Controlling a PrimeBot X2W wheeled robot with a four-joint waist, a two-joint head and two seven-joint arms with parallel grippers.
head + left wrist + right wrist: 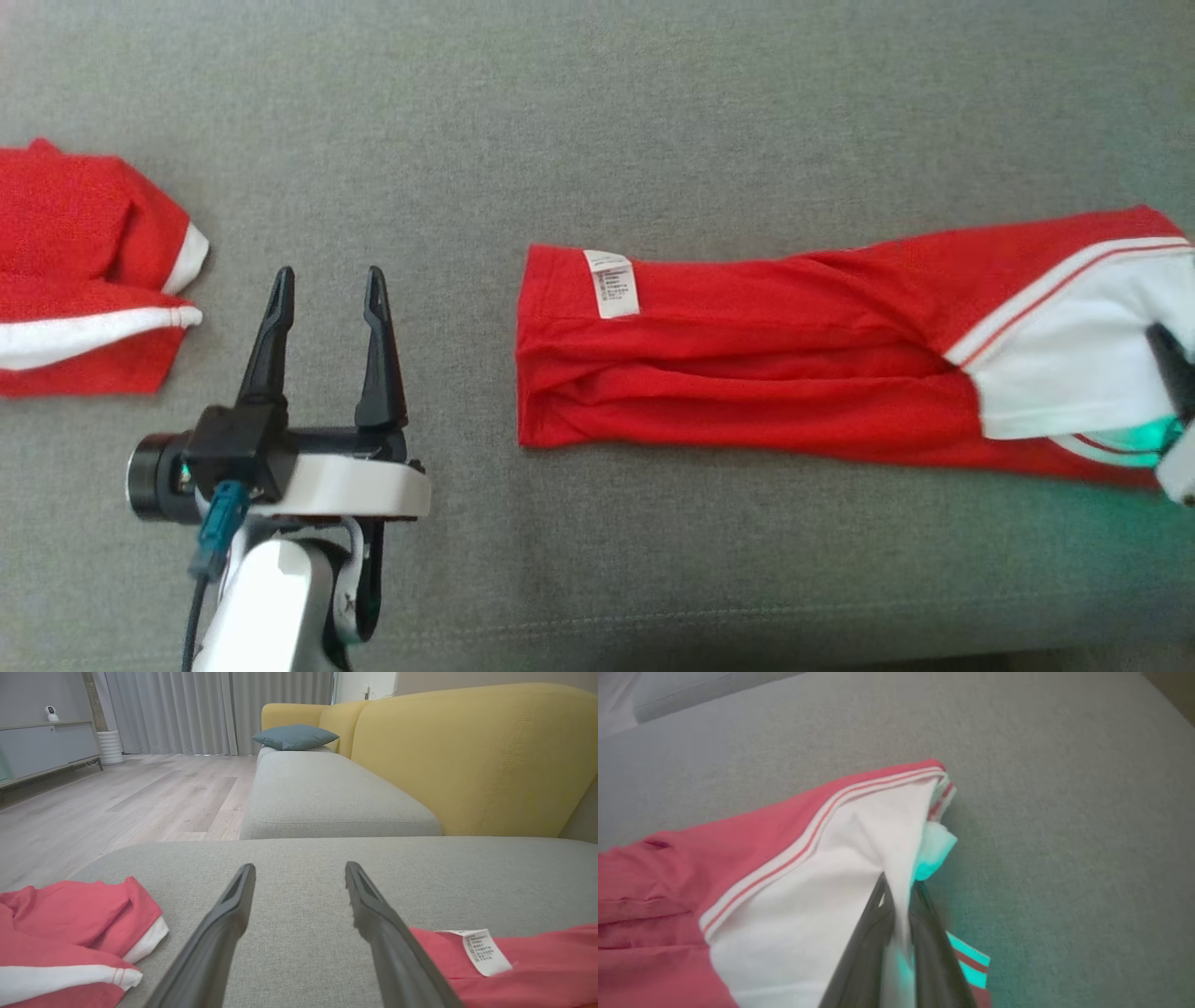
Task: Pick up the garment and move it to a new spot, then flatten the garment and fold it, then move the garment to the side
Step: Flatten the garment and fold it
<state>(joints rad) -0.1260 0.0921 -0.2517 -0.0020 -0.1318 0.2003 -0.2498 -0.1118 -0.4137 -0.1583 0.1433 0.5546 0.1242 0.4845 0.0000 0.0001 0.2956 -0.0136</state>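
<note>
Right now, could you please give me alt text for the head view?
A long red and white garment lies on a grey cushion, its white end pinched by the shut right gripper at the picture's right edge. The open left gripper is over bare cushion, between it and a second garment at the left.

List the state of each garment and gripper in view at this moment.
garment: folded into a long strip, flat on the grey cushion, white end pinched
care label: face up near the strip's left end
second red garment: loosely folded, lying apart at the left, untouched
left gripper: open, empty, between the two garments
right gripper: shut on the garment's white end
</note>
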